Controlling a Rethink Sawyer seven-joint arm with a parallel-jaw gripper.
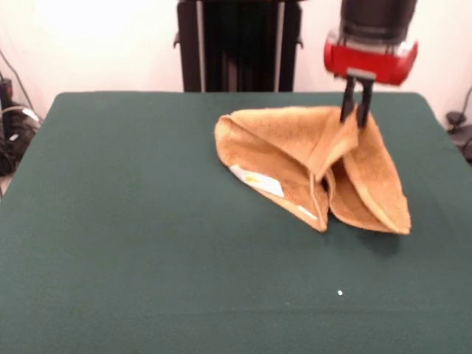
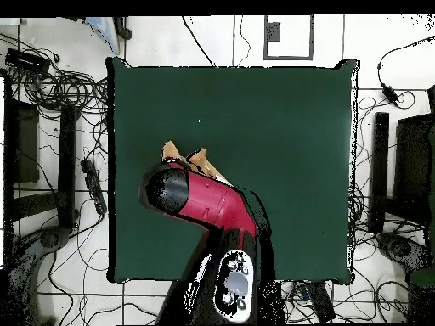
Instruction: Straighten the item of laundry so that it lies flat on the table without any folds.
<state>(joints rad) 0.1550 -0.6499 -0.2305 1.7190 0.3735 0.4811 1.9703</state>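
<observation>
A: Entry – where is the towel (image 1: 313, 166) now?

B: On the green table (image 1: 133, 221), toward its far side and right of centre as I stand across from the robot. It is not flat. One part is drawn up to a peak, and the rest hangs down in loose folds that rest on the cloth.

A: And the gripper (image 1: 355, 114)?

B: Right at that peak. The two dark fingers (image 1: 345, 103) point down, close together, with towel fabric between their tips – pinched shut on the raised part.

A: Label visible?

B: A white label (image 1: 257, 181) shows on the lower left fold.

A: Anything from above?

B: The red and black arm (image 2: 208, 204) covers most of the towel; only a small orange-yellow piece shows beside it, left of the table's centre. The gripper's fingers are hidden there.

A: Other items?

B: One small white speck (image 1: 340, 293) on the near cloth.
</observation>
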